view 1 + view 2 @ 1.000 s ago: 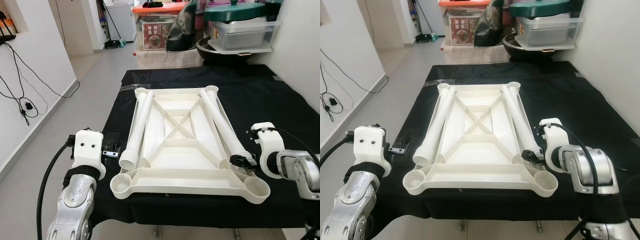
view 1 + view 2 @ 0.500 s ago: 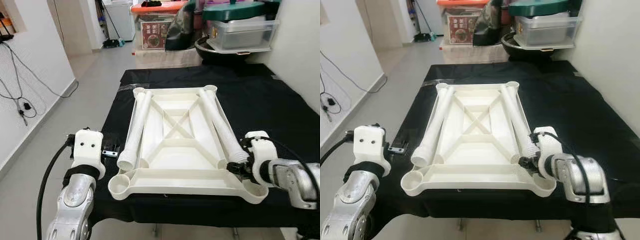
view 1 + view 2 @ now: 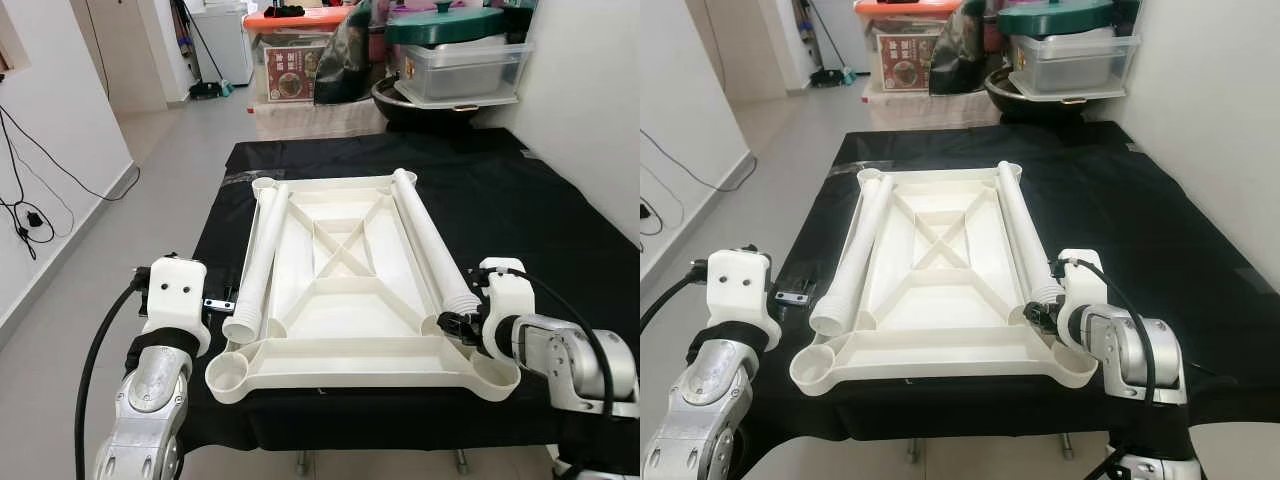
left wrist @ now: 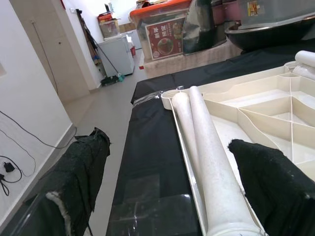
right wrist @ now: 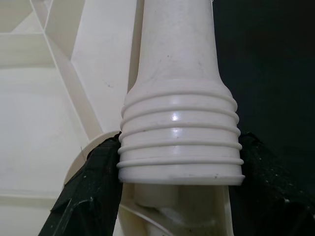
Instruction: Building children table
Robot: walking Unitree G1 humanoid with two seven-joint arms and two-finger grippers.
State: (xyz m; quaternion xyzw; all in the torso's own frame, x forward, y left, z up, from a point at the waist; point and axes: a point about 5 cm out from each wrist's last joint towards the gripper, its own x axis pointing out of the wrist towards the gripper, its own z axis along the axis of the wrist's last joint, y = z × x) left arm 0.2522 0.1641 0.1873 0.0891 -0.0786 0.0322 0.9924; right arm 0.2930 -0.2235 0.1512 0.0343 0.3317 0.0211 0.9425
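Note:
A white plastic tabletop (image 3: pixel 345 350) lies upside down on a black-covered table (image 3: pixel 540 220), with round sockets at its corners. Four white legs rest along it, two on each side. My right gripper (image 3: pixel 447 325) is at the near, ribbed end of a right leg (image 5: pixel 179 73). It stands open, with a black finger (image 5: pixel 93 187) close against each side of the ribs. My left gripper (image 4: pixel 167 142) hovers open over the table's left edge, beside the near end of the left legs (image 4: pixel 206 162), holding nothing.
Storage boxes (image 3: pixel 310 65) and a clear bin with a green lid (image 3: pixel 465 60) stand behind the table. A white wall runs close on the right. Open floor lies to the left, with cables (image 3: pixel 25 215) along the left wall.
The camera has shifted a little. My right gripper has shifted only a little and straddles the ribbed end of a right leg. The left arm has stayed put.

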